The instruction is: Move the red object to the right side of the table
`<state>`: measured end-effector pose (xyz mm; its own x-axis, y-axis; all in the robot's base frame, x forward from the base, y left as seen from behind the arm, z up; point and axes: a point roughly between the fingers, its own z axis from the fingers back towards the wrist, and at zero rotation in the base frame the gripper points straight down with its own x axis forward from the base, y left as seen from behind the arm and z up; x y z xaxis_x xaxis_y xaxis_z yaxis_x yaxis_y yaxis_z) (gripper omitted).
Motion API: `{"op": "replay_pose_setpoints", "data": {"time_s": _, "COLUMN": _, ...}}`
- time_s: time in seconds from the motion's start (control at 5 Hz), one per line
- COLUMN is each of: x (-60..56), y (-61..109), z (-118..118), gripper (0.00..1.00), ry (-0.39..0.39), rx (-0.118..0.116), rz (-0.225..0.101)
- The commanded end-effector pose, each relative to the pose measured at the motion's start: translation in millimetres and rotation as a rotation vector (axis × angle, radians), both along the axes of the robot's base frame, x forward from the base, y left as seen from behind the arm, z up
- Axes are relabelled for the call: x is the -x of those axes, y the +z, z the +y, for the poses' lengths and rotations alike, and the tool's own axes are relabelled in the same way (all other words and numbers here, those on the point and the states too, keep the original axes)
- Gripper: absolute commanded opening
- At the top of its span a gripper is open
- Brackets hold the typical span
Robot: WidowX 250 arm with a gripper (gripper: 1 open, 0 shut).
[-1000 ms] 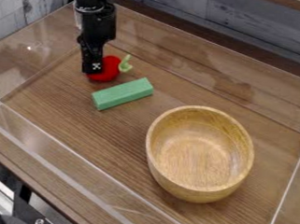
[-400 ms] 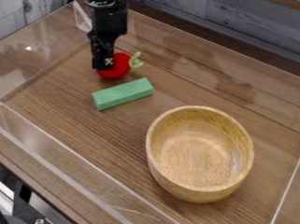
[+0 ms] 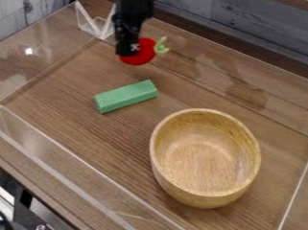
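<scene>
wall (image 3: 250, 20): grey planks | acrylic walls (image 3: 25, 44): clear, low | light: even

single high view, angled down (near) over table (image 3: 66, 132)

Pincer (image 3: 131, 55) hid part of the red fruit (image 3: 146, 49); arm ran off top edge; jaws blurred.

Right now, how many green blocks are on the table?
1. The green block lies on the table, left of the wooden bowl. None seems hidden.
</scene>
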<state>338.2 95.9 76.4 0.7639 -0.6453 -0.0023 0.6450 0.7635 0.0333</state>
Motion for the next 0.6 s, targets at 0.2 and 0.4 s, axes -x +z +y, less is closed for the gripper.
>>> {"op": "replay_pose_setpoints", "data": {"time_s": 0.2, "x": -20.7, "y": 28.2, "z": -68, "gripper": 0.0, "ry": -0.143, "rx": 0.002, "rz": -0.117}}
{"op": "replay_pose_setpoints", "data": {"time_s": 0.4, "x": -21.9, "y": 20.4, "z": -90, "gripper": 0.0, "ry": -0.204, "rx": 0.011, "rz": -0.119}}
